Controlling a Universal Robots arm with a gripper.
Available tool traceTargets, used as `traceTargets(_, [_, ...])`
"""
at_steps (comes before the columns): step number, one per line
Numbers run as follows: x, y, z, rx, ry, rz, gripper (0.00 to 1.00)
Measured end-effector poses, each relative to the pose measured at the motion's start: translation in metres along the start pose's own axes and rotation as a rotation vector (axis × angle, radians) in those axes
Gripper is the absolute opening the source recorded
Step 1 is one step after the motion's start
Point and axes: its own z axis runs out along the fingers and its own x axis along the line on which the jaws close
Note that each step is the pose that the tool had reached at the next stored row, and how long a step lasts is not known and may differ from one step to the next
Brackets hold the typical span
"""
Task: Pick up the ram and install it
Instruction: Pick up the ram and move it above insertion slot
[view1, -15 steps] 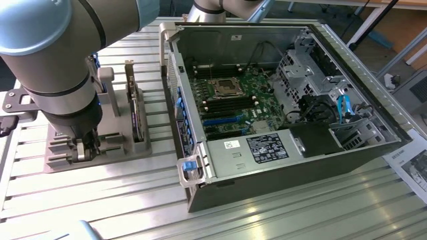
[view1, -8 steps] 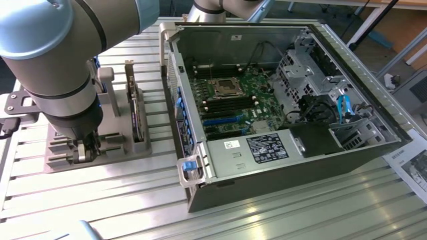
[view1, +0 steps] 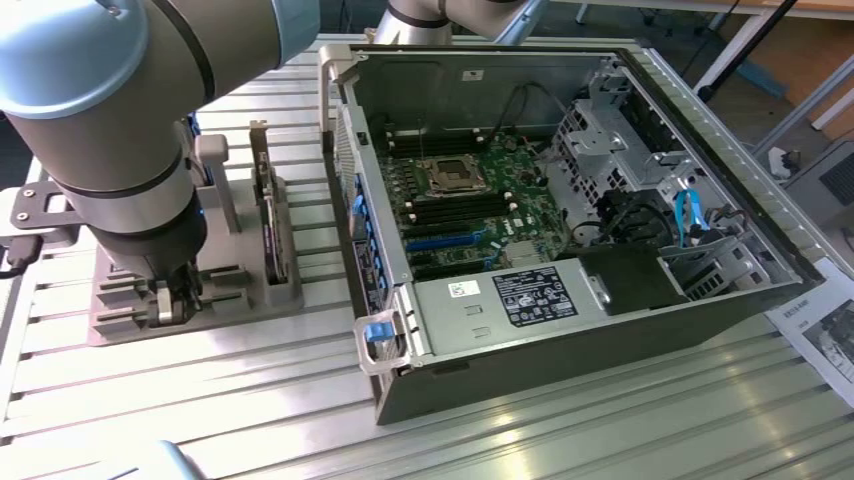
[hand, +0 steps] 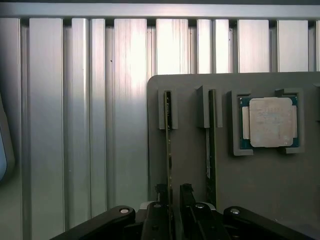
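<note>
The black two-fingered gripper is hanging released, its fingers straddling the ram, a long, thin green circuit-board stick standing on edge in a slotted grey holder tray. Just beside it, a darker card is standing in the next slot, with a square silver processor chip lying beyond. The tray is sitting on the ribbed aluminium table, near an open dark computer case.

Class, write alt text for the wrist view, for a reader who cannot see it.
The open gripper straddles the ram, a thin green stick on edge in a grey holder. The holder also carries a darker card and a square silver processor chip.
</note>
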Motion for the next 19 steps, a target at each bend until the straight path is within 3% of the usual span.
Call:
traceTargets(17, [-0.0004,-0.0023,-0.0002,-0.0002,0.0001,-0.001,0.23])
traceTargets(19, [-0.0004,-0.0023,-0.0002,-0.0003,0.0002,-0.001,0.12])
